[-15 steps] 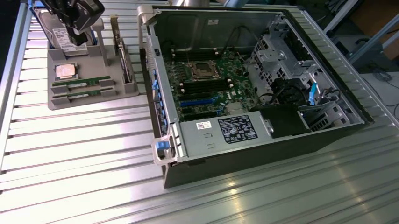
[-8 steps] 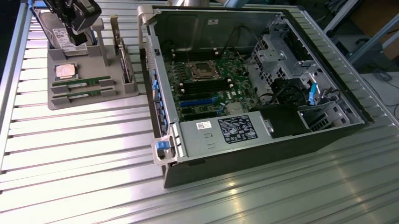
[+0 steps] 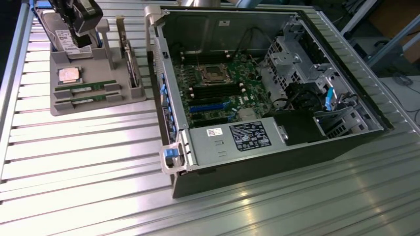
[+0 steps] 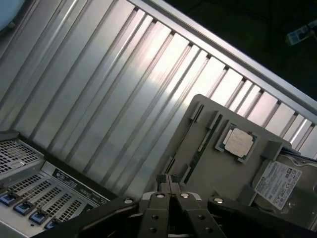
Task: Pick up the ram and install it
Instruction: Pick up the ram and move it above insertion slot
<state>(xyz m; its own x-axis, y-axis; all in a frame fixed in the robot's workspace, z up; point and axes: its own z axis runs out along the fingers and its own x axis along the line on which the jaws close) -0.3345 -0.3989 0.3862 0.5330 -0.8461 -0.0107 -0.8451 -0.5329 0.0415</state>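
Two ram sticks, thin green boards, lie side by side in slots at the front of a grey parts tray [image 3: 62, 109]: one ram [image 3: 88, 87] and its twin [image 3: 88, 98]. My gripper [image 3: 80, 29] hangs above the far end of the tray, over the hard drive [image 3: 60, 35], well apart from both sticks. In the wrist view my gripper [image 4: 168, 179] is shut, fingertips pressed together with nothing between them. Just beyond them one ram [image 4: 202, 147] shows edge-on in the tray.
A silver CPU [image 3: 69, 74] sits in the tray beside the sticks, and an expansion card [image 3: 131, 64] stands upright at the tray's edge. The open computer case [image 3: 367, 118] lies at the exterior view's right, its motherboard [image 3: 217, 88] exposed. Everything rests on a ribbed metal table [image 3: 85, 162].
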